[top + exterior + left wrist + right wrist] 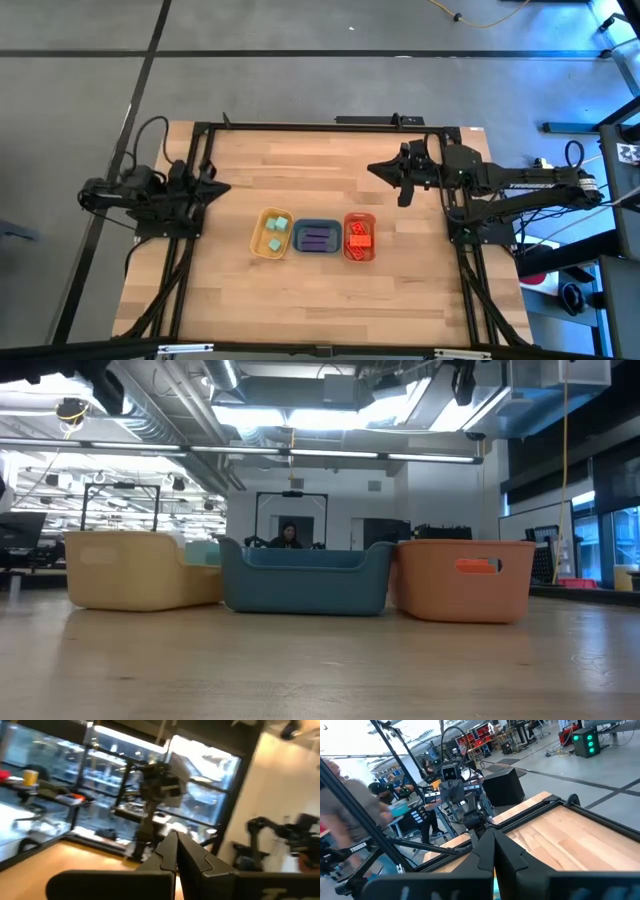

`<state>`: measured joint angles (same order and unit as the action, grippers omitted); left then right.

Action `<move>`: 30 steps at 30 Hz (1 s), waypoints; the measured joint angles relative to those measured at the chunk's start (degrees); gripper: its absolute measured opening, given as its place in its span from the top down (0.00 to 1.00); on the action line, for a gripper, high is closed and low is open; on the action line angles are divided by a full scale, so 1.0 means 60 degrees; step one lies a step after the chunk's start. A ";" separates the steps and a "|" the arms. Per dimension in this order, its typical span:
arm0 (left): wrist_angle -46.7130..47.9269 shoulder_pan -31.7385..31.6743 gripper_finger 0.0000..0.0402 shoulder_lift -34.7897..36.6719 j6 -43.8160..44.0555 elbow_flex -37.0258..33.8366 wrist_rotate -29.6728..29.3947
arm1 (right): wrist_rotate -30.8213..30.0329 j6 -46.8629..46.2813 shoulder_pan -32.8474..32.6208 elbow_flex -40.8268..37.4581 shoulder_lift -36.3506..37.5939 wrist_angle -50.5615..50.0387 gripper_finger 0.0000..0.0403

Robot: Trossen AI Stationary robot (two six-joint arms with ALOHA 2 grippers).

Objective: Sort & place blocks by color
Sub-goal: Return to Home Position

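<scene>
Left gripper [224, 187] sits at left-centre of the high view, at the edge of the light wooden table [330, 300]. Its fingers are pressed together and hold nothing. Right gripper [373, 168] is upper right of centre, over the table, fingers likewise pressed together and empty.

Three rectangular plastic trays stand side by side at lower centre:
- the yellow tray [257, 240] holds the mint-green cubes [277, 224]
- the blue tray [298, 238] holds the purple bars [318, 238]
- the orange tray [360, 259] holds the orange-red bricks [359, 238]

Exact counts are too small to tell. In the low view the tray walls hide the bars, but a brick shows through the orange tray's handle slot. A person [289, 535] shows mid-frame, behind the blue tray.
</scene>
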<state>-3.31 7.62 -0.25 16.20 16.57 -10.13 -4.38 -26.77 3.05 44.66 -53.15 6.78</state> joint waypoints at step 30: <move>-0.0202 -0.0934 1.00 0.0016 0.0804 -0.2691 0.1651 | 0.0504 -0.0247 -0.0007 0.0000 0.0000 -0.0124 1.00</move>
<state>-4.52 2.01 -0.16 21.02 0.43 -0.22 -1.36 -28.25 3.01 44.66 -53.15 6.04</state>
